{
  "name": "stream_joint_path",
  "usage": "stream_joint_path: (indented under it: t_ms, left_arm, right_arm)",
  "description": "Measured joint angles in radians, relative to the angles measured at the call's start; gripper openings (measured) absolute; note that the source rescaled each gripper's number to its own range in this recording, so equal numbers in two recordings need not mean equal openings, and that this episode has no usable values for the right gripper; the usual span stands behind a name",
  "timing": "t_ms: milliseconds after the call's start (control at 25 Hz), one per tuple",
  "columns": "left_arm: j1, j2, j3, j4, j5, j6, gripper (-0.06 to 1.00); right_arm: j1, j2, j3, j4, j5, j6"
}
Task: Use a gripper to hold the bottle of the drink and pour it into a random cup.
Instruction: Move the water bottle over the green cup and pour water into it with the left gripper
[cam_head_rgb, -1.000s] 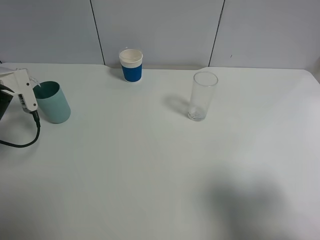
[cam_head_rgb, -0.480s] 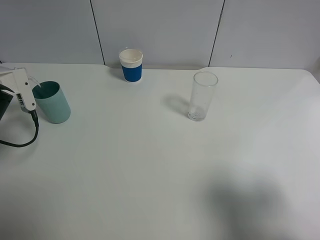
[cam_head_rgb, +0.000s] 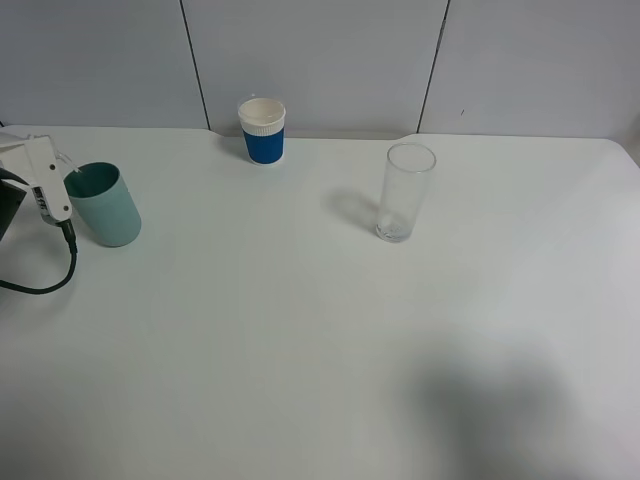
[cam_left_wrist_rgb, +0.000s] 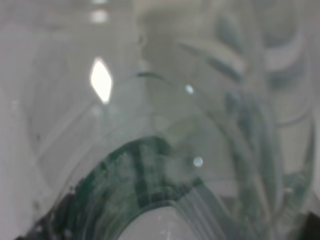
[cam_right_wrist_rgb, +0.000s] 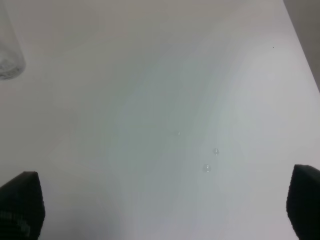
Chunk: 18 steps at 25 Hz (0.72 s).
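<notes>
Standing upright just beside the left gripper (cam_head_rgb: 45, 180), the plain teal-green tapered tumbler (cam_head_rgb: 103, 205) has nothing over its mouth; the small clear plastic bottle with a dark green label (cam_left_wrist_rgb: 145, 185) fills the left wrist view, its print too blurred to read, the jaws closed on it; a blue-and-white paper cup (cam_head_rgb: 262, 130) stands behind and right of the tumbler, a tall clear glass (cam_head_rgb: 405, 192) farther right; the right gripper (cam_right_wrist_rgb: 162, 207) hangs with jaws spread over the white table (cam_head_rgb: 300, 350), droplets (cam_right_wrist_rgb: 210, 160) beneath; open tabletop lies before the tumbler.
</notes>
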Motion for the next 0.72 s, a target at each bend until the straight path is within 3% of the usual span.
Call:
stream_joint_path:
  t_ms: [720]
  left_arm:
    - [0.000, 0.000, -0.001, 0.000, 0.001, 0.000, 0.00]
  right_arm:
    - [0.000, 0.000, 0.000, 0.000, 0.000, 0.000]
